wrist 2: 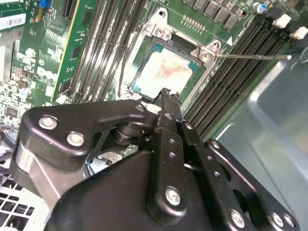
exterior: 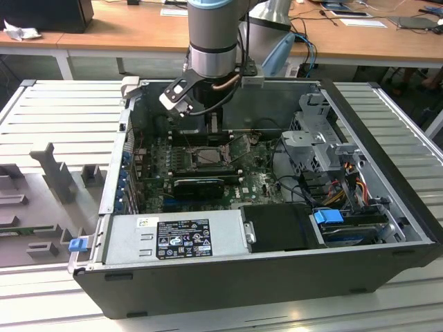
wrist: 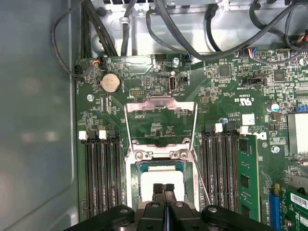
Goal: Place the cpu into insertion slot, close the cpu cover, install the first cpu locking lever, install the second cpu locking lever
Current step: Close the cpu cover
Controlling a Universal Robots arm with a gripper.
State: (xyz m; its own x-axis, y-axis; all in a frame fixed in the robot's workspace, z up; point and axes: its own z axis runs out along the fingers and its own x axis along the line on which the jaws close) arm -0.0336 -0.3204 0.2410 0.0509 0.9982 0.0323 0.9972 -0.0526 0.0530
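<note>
While the gripper (wrist: pixel 163 188) has its fingers pressed together on nothing, tips right over the cpu (wrist: pixel 161 174) lying in the insertion slot (wrist: pixel 135 185), I fear a downward nudge could skew the chip and bend pins. I count one cpu, one slot, one cpu cover (wrist: pixel 161 101) standing open, and two unlatched lever rods (wrist: pixel 201 179).

Open computer case (exterior: pixel 208 294) on slatted table (exterior: pixel 62 104), power supply (exterior: pixel 173 238) inside.

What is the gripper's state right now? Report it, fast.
Gripper: shut, fingers pressed together with nothing between them, tips at the cpu, which lies in the insertion slot.
</note>
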